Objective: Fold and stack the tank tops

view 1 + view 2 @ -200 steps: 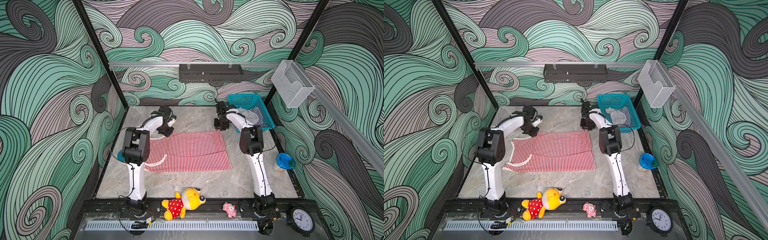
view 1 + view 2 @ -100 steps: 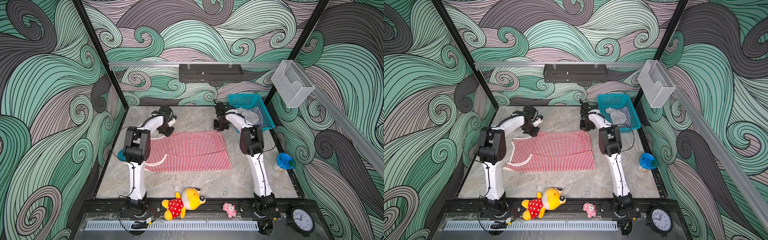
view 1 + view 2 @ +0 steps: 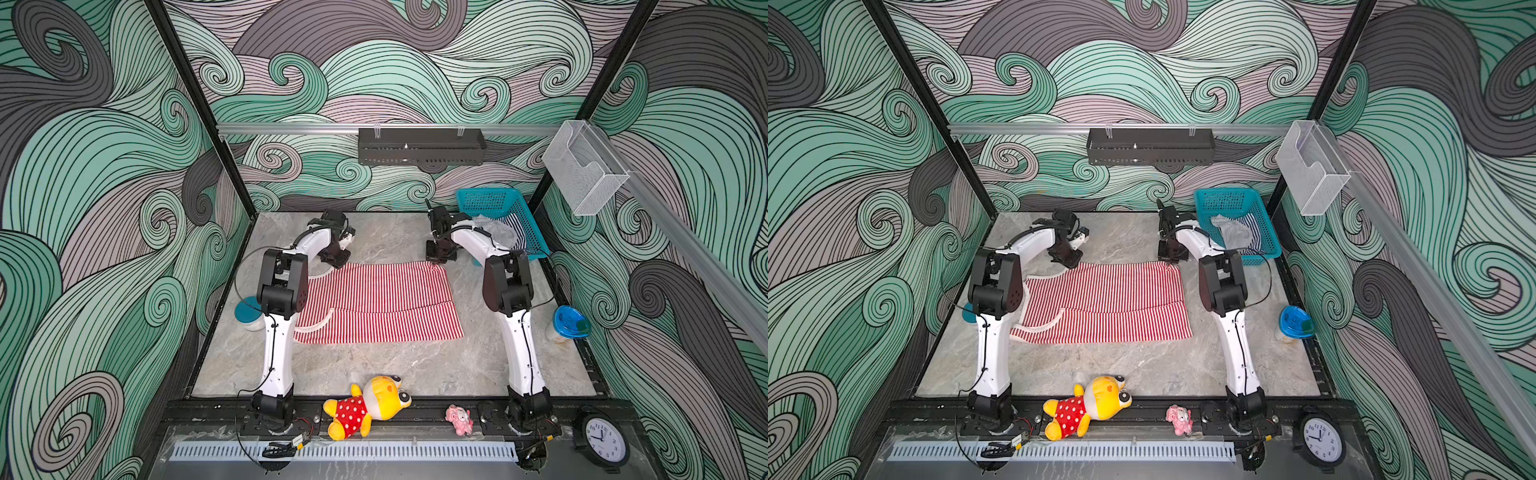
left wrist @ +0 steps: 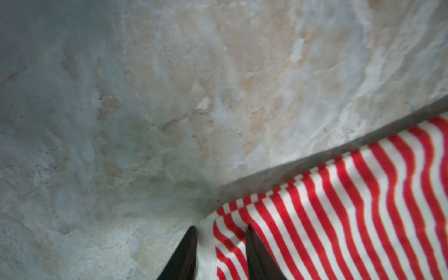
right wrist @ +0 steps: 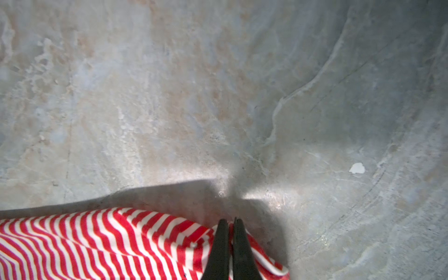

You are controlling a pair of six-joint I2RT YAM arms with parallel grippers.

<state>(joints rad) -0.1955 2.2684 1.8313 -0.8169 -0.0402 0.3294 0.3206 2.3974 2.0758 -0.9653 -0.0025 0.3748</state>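
Red-and-white tank top (image 3: 374, 303), one, lay on the table (image 3: 374, 365); navy-and-white tank top (image 3: 1252, 227), one, in the basket (image 3: 1223, 199), top views only. Wrist views showed right gripper (image 5: 231, 223) clamped on the red corner; left gripper (image 4: 219, 229) straddled its trim, hold unclear

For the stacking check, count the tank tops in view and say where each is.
2. The red-and-white tank top lies spread on the table; the navy-and-white tank top sits in the teal basket, partly covered, so others may be hidden there.
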